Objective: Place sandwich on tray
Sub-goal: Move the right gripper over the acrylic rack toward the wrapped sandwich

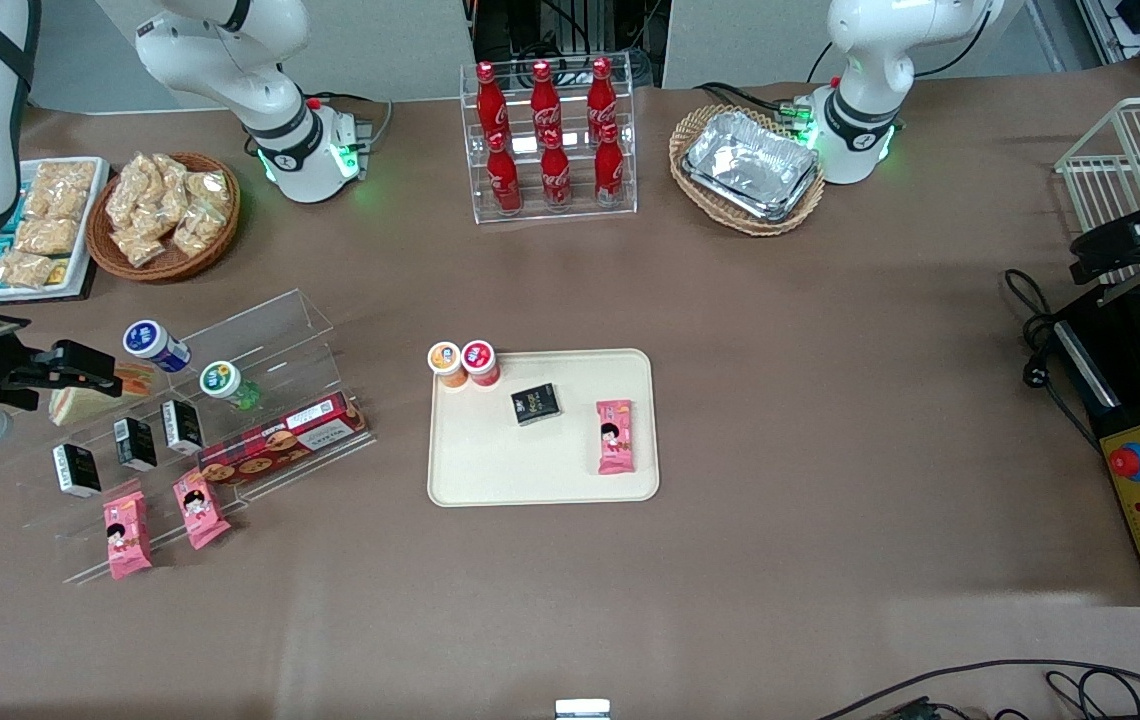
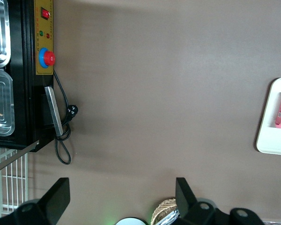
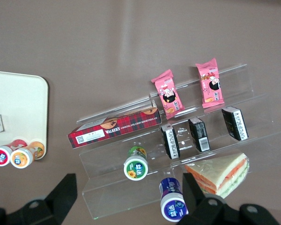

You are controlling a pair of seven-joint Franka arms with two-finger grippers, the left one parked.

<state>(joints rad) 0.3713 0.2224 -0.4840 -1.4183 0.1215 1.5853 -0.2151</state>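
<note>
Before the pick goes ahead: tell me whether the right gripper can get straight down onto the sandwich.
Probably yes. The gripper hangs open right by the sandwich, which lies uncovered on the clear acrylic shelf. Only the blue-capped bottle beside it crowds the approach.

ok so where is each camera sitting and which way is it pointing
Front view: high above the table, looking down at both arm bases, the tray and clear rack; the pincer hangs open over the sandwich.
Left wrist view: on the parked arm, facing down at bare table and a control box; dark fingers show.
Right wrist view: on the working arm, looking down at the sandwich; pincer open.
Shared: all three catch the tray.
</note>
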